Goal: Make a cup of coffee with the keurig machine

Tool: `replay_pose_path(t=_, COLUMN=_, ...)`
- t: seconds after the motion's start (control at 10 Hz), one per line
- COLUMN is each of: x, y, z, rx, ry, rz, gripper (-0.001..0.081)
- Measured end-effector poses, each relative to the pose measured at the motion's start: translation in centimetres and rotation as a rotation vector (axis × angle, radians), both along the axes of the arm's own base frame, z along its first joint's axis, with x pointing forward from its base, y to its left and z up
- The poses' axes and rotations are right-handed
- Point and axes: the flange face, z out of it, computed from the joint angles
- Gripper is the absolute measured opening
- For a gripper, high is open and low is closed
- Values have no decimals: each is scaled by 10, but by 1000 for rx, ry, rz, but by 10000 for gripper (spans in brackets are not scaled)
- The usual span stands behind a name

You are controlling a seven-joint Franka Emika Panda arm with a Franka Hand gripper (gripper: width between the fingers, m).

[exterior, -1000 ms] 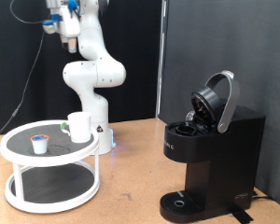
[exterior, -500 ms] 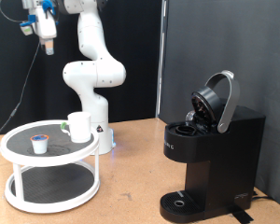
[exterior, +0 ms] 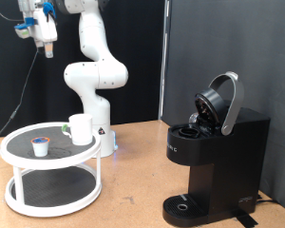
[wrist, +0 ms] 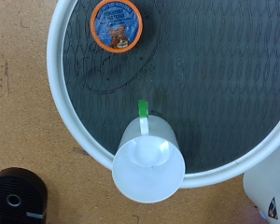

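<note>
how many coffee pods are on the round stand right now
1. The coffee pod, with its orange-rimmed top, sits on the upper shelf of the white round stand, towards the exterior view's left of the white cup. The lower shelf is partly hidden, so another could be missed.

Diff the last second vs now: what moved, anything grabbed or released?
Only the arm moved: the gripper swung toward the exterior view's left, most of it in the first half second, and now hangs high above the tray. Nothing was grabbed or released. The cup and pod sit where they were on the tray's top shelf, and the keurig machine is unmoved with its lid up.
</note>
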Motion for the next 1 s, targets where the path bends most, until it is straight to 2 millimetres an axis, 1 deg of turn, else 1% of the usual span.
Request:
replay_pose_path(t=0.2, x=9, y=-16, z=-17, rx=-2, ry=-4, rz=24, gripper=734)
replay_pose_path(t=0.4, x=23, y=-32, z=-40, rx=-25, ry=-25, rz=5, gripper=734)
replay_pose_path(t=0.7, x=42, y=-44, z=-80, rx=-60, ry=-12, rz=-40, gripper=734)
replay_pose_path(t=0.8, x=46, y=-48, z=-87, rx=-76, ry=6, rz=-70, gripper=734)
replay_pose_path(t=1.0, x=46, y=-47, z=-88, rx=-66, ry=-1, rz=-41, gripper=734)
